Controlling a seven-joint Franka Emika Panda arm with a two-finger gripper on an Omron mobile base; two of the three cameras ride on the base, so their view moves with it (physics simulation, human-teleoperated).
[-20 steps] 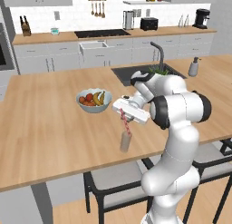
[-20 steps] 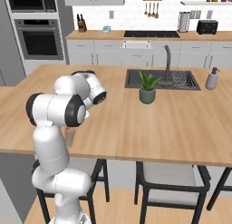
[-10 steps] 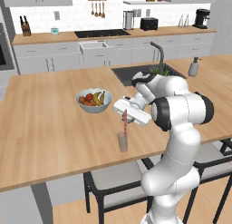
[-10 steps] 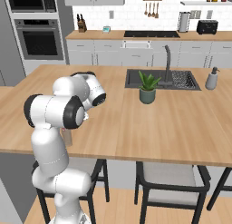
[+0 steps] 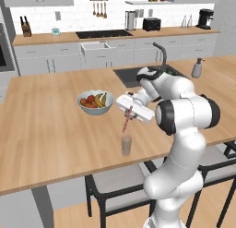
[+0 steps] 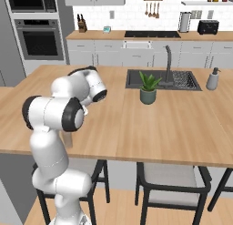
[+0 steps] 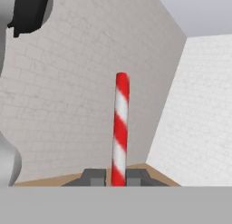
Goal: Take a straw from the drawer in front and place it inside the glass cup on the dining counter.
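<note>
- The dining bench is a big, wide top of light wood. A dark sink with a tall tap is set into it.
- The white robot arm bends over the near side of the bench.
- A pale fruit bowl sits on the bench, near the arm's hand and farther from the edge than the cup.
- A small green plant in a grey pot stands just beside the sink.
- A soap bottle stands on the other side of the sink.
- The glass cup is small and greyish. It stands upright on the bench close to the near edge, right under the hand. In the right base view the cup peeks out from behind the arm.
- The fingers are pinching the straw near one end, one finger on each side of it.
- The red and white straw hangs down from the hand, a bit tilted. Its low end is at the top of the cup, and I cannot tell if it is inside yet.
</note>
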